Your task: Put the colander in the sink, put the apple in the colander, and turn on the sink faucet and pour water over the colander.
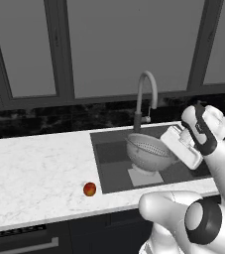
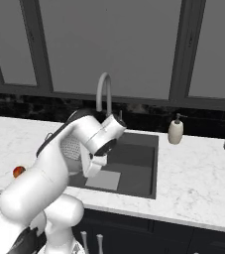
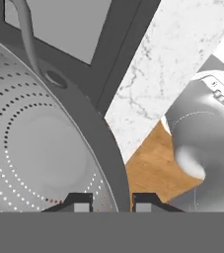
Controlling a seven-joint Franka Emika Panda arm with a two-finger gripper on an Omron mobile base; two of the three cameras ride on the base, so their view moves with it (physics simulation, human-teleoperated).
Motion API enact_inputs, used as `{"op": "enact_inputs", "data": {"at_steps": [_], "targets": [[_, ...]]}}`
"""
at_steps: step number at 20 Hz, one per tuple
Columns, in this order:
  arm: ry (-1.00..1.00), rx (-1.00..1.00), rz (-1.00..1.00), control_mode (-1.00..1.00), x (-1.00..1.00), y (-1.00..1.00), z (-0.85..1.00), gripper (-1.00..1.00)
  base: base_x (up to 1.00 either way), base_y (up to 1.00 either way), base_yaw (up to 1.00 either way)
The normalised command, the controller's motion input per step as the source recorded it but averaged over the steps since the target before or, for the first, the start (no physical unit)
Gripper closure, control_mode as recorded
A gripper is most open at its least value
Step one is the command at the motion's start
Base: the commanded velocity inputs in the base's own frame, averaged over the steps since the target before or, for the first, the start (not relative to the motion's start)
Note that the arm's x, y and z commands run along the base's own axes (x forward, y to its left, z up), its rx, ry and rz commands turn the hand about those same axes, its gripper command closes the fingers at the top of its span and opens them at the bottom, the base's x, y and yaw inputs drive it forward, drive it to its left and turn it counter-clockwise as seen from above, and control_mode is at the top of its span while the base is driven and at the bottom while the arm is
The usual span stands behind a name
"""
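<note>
- Gripper [image 3: 108,202], hand view: the two dark tips sit close together, astride the colander [image 3: 39,148] rim, one tip inside the bowl and one outside, closed on that rim.
- Left base view, left to right: apple [image 1: 89,189] alone on the white marble counter [image 1: 34,168], just left of the sink [image 1: 109,163] and well apart from the colander [image 1: 148,151].
- Colander tilted, held up over the basin, above the lighter square patch.
- Sink faucet [image 1: 144,96] behind it, spout arched over the basin.
- Right base view: beige soap dispenser [image 2: 176,130] right of the sink [image 2: 139,163].
- No brands, labels or readable writing anywhere.
</note>
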Motion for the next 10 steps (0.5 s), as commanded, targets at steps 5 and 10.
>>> {"op": "enact_inputs", "data": {"at_steps": [5, 10], "targets": [[0.0, -0.11, 0.21, -1.0, 0.31, -0.58, -0.01, 1.0, 0.0, 0.0, 0.0], [-0.09, -0.12, 0.26, -1.0, 0.35, -0.36, -0.21, 1.0, 0.0, 0.0, 0.0]]}}
